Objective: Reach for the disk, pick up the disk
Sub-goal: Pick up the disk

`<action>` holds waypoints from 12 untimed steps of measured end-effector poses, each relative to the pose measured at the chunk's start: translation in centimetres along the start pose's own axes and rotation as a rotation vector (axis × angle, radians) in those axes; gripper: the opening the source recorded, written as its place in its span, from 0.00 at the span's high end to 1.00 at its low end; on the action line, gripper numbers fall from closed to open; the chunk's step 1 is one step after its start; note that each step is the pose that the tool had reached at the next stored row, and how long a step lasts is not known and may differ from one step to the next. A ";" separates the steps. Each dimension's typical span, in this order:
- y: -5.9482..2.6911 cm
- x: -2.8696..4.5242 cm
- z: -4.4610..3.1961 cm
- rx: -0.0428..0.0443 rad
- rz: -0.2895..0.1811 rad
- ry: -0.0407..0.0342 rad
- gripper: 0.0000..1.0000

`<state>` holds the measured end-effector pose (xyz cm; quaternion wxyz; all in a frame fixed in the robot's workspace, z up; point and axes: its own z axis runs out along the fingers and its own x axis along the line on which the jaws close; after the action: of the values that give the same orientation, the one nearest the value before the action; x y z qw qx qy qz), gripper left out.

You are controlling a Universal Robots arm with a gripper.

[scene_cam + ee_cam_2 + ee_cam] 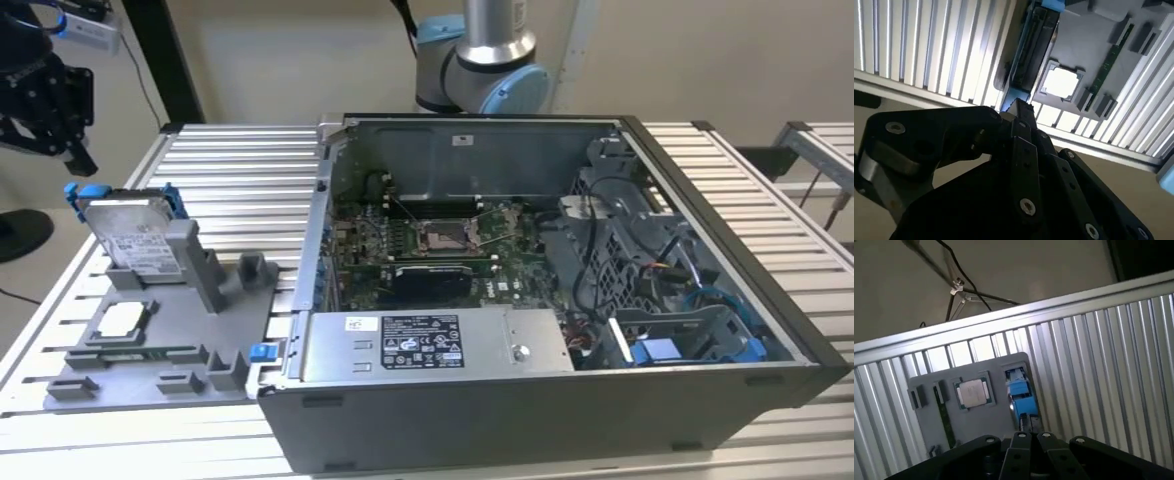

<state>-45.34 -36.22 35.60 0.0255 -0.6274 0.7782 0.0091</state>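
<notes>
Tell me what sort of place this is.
Probably a robotics lab or test cell for computer teardown: a robot arm stands behind a slatted metal table, an open computer case lies on it, and a grey fixture beside it holds the disk.

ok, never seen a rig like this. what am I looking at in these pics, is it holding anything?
It is one robot arm behind a slatted metal table; its black tool hangs at the exterior view's left. The exterior view comes from a camera off the arm; both wrist views come from cameras riding on the arm, looking past the tool. On the table stand an open computer case, with a grey power-supply box inside, and a grey holder tray. In the tray the disk stands on edge in its blue bracket, a small square chip flat nearby. The tool is above the disk, apart from it, and carries nothing that I can see.
</notes>
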 end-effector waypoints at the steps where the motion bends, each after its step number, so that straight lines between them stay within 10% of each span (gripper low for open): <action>1: -0.01 0.02 0.00 -0.0005 -0.011 -0.0002 1.00; 12: -0.08 0.37 0.03 -0.0064 -0.126 -0.0022 1.00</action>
<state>-45.35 -36.59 35.56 0.0249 -0.6753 0.7371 0.0107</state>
